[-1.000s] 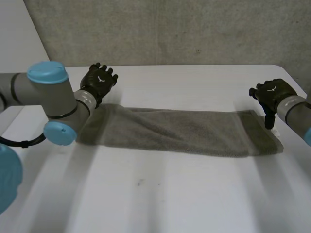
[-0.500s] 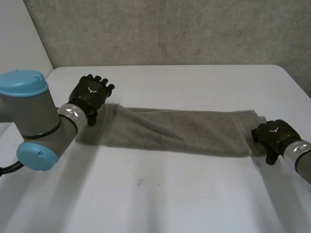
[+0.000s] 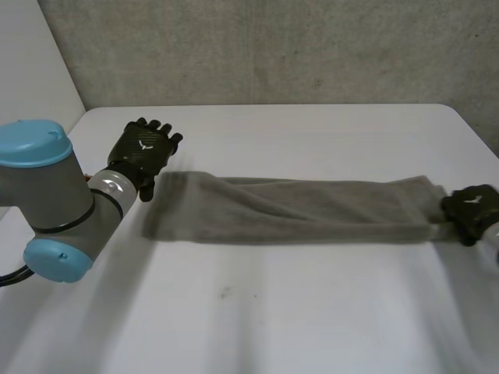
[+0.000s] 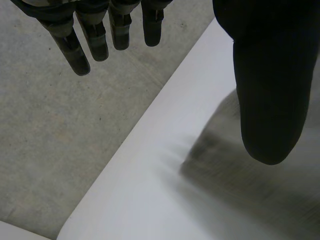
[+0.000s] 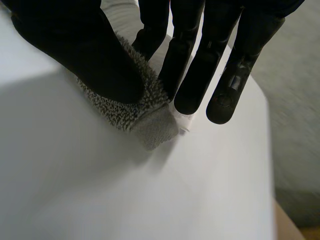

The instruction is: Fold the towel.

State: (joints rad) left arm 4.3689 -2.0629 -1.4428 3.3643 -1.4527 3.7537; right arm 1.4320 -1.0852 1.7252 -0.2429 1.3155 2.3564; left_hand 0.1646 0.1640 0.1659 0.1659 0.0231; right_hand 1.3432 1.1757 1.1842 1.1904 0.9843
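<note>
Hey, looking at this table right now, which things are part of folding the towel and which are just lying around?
Part of the job:
- grey towel, stretched out along the table
- right robot hand, pinching a corner at one end
- left robot hand, open, near the other end

Just there:
- white table
- grey wall behind it

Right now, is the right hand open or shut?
Shut: the right hand pinches the towel corner between thumb and fingers.
</note>
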